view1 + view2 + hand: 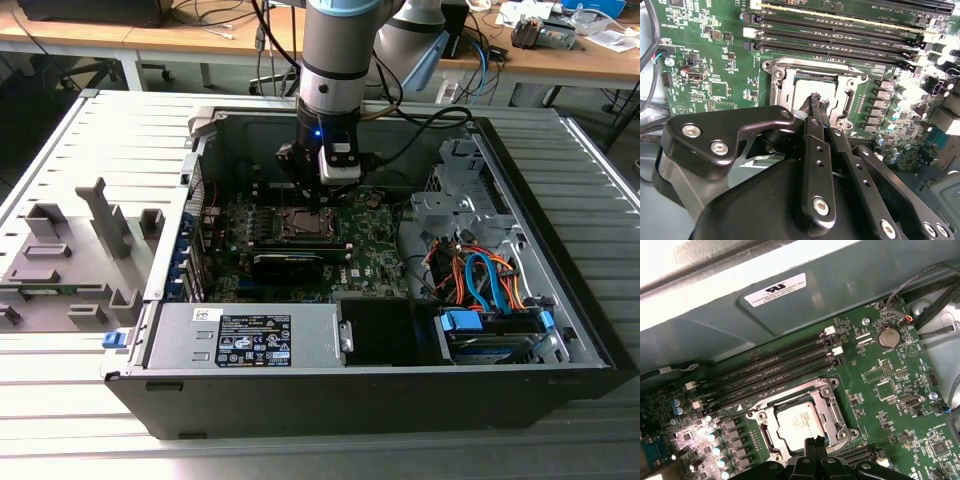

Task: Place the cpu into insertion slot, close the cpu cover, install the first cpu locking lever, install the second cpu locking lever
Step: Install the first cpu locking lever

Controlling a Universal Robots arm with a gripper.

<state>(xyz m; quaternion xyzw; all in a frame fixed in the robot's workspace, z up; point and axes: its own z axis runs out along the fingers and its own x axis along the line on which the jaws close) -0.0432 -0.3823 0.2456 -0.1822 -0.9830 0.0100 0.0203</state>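
Observation:
The cpu lies flat in the insertion slot on the green board, its silver-grey top showing through the window of the cpu cover. The cover rests flat down over the chip as a silvery frame. In the second wrist view the cpu and the cover sit just past my fingertips. My gripper hangs low over the socket's edge, fingers together with nothing between them. From the exterior view the gripper stands upright inside the open computer case. I cannot tell how the locking levers stand.
Long black memory slots run beside the socket. A memory module stands just in front of it. The power supply and a drive cage with coloured cables fill the case's front. A grey fixture stands at the exterior view's left.

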